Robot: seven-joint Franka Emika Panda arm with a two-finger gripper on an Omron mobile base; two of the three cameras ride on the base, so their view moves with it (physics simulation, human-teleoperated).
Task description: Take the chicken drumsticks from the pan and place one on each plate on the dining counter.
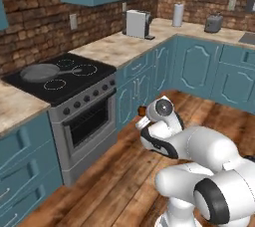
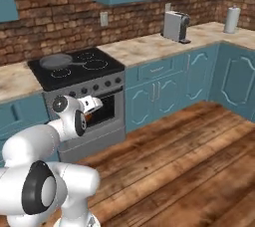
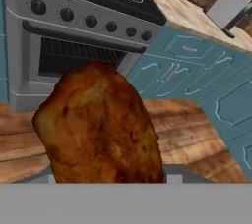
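Golden-brown cooked chicken drumstick [image 3: 101, 125] held close in our tool [image 1: 142, 113], half-closed around it | carried low, away from the dark grey round pan [image 1: 40, 72], for plating

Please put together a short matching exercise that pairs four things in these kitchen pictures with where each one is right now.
Things:
1. pan
2. chicken drumstick
3. coffee machine
4. paper towel roll

Places:
A. far corner of the wall counter
B. on the stove
C. in the claw, in front of the oven
D. on the wall counter, right of the stove

Pairs: 1-B, 2-C, 3-D, 4-A
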